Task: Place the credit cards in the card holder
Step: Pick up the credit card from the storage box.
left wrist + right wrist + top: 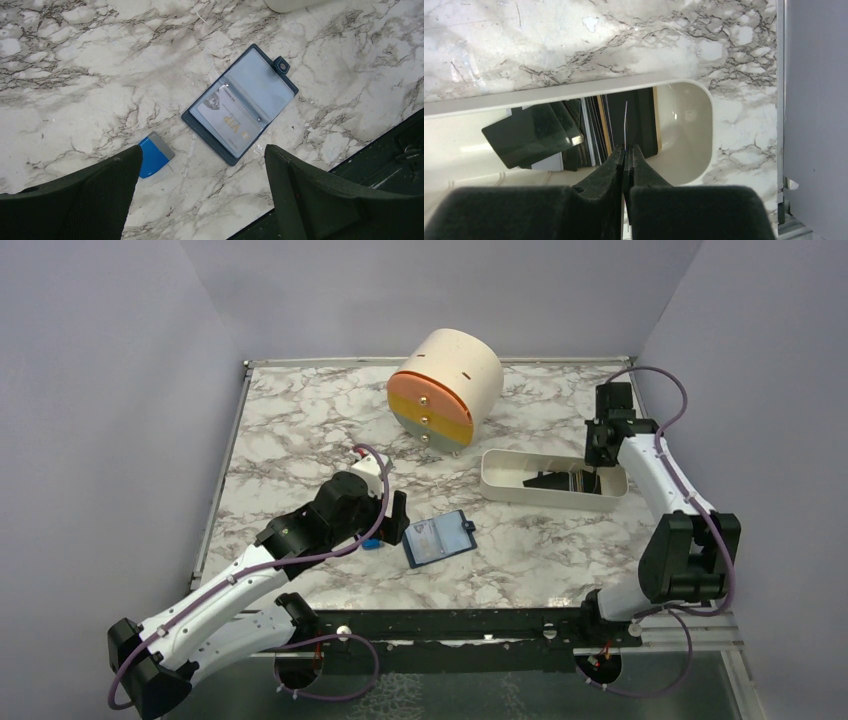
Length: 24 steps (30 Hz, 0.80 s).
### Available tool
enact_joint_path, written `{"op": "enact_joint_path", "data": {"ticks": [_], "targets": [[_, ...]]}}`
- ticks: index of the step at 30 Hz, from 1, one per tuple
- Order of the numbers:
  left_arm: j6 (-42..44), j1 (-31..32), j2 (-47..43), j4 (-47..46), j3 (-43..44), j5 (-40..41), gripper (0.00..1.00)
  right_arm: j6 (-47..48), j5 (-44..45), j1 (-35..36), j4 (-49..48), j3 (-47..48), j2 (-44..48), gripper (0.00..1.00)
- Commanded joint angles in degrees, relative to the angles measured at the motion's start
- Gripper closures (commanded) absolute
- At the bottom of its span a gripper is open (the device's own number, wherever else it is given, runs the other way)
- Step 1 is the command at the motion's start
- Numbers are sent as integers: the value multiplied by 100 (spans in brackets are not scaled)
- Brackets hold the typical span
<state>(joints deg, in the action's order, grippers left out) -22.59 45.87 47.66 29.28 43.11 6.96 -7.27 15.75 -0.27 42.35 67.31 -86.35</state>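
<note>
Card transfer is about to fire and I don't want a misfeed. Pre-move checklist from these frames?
1. Card holder lying open and flat: ok.
2. Free slot: stowed card fills one half, the other half looks empty: ok.
3. Right pincer shut, with a thin pale card running edge-on into its tips above the white tray: ok, the grip looks made.
4. Only one card pinched: cannot tell.
5. Left pincer open, holding nothing, hovering by the card holder: ok.
6. Small blue block lies apart from the card holder: ok.
</note>
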Motion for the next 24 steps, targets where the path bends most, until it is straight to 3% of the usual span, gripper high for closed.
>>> {"op": "enact_joint_path", "data": {"ticks": [1, 8, 13, 21, 24], "targets": [[-101, 17, -68, 68, 79, 170, 6, -293, -83, 111, 387, 175, 371, 99], [-415, 19, 18, 51, 72, 40, 8, -778, -443, 679, 621, 241, 794, 99], [-1086, 19, 42, -274, -137, -596, 13, -1110, -647, 1473, 480, 176, 1259, 99], [-2728, 19, 83, -1357, -616, -1580, 23, -1737, -3196, 2098, -1112, -822, 2116, 99], [-3474, 19, -38, -2311, -977, -2012, 24, -2204, -4276, 2167, -1948, -1366, 2353, 99]]}}
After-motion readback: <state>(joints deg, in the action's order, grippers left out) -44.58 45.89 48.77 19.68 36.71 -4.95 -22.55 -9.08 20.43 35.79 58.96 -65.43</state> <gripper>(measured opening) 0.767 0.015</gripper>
